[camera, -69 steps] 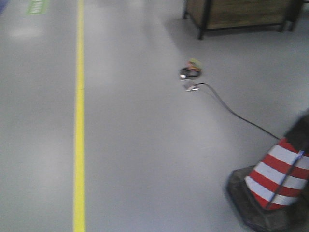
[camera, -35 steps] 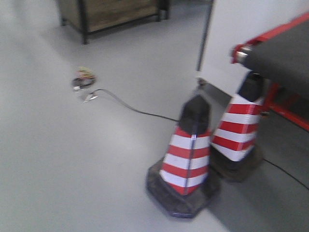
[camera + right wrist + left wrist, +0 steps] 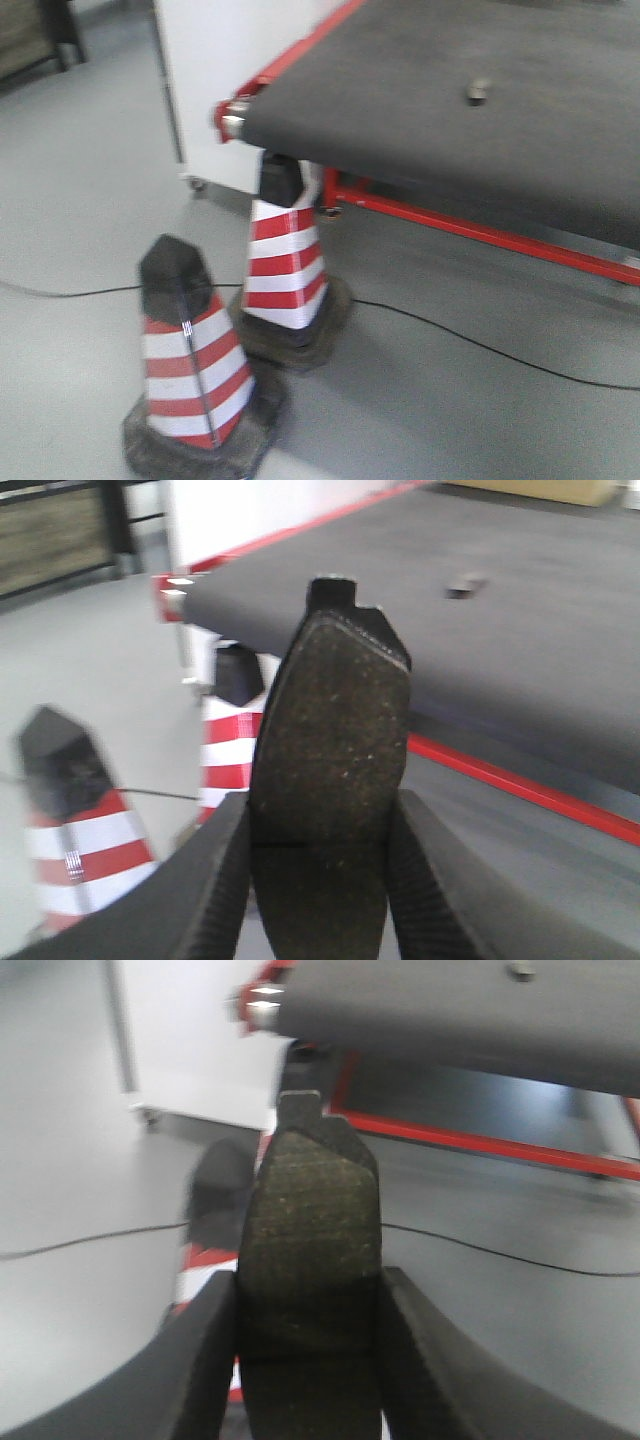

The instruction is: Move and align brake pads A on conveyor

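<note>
The left gripper clamps one brake pad at lower centre; the right gripper clamps another brake pad. The conveyor fills the upper right, carrying a small object too blurred to identify.

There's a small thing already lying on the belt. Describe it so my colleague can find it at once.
Start at the conveyor, the wide dark belt with red edging above the two striped cones. Well in from its rounded end lies a small greyish object, blurred. It is the only item clearly in view on the belt.
</note>
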